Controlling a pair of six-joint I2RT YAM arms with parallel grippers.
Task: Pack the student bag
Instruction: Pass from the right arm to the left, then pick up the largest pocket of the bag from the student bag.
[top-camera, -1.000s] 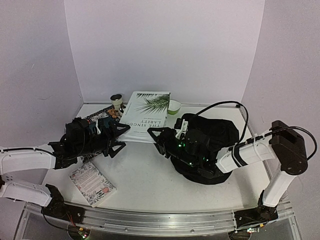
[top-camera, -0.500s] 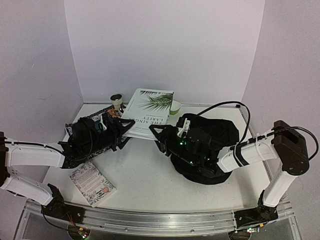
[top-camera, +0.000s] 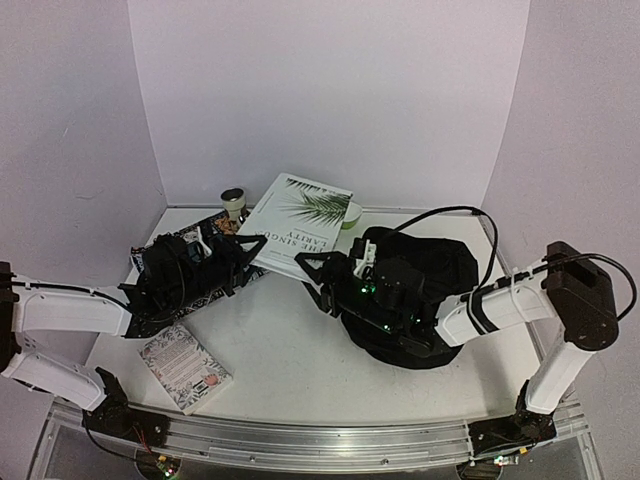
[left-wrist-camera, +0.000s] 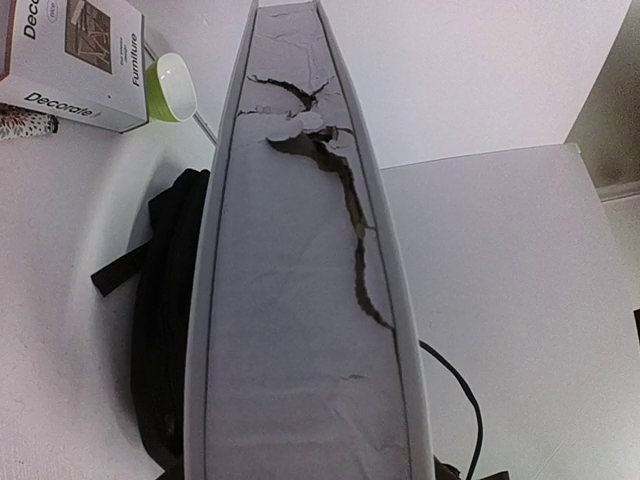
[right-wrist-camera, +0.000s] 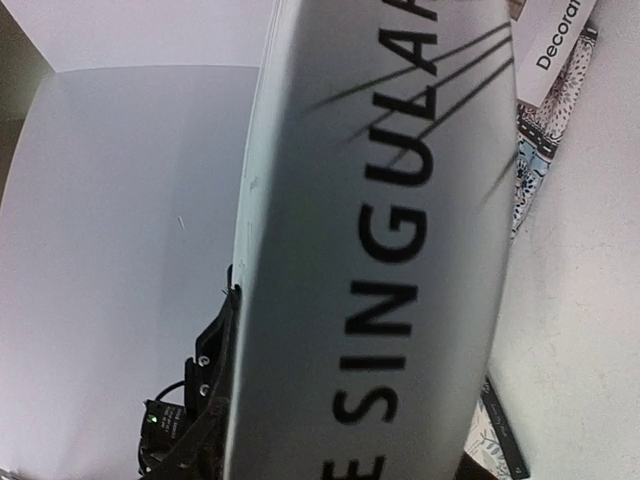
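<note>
top external view: the student bag (top-camera: 440, 262) is seen slumped toward the right edge of the table (top-camera: 290, 350), midway between its far and near edges, partly covered by the right arm (top-camera: 480, 305). it is shown as a large black fabric mound, rounded and crumpled, with no stiff outline. in the left wrist view a short black strap (left-wrist-camera: 118, 272) is seen sticking out from its side. zips and the mouth cannot be made out. it is judged to be soft, light and floppy, and likely to sag and fold shut when lifted. the rim of the opening or the strap is therefore judged the best place to be gripped, with the mouth kept wide by one arm while things are slid in. a large white book (top-camera: 305, 215) is seen tilted above the surface beside the bag. its near edge is set between the fingers of the left gripper (top-camera: 255, 255) and of the right gripper (top-camera: 305, 272). whether either pair is clamped on it cannot be told, though at least one is judged to be bearing it.
</note>
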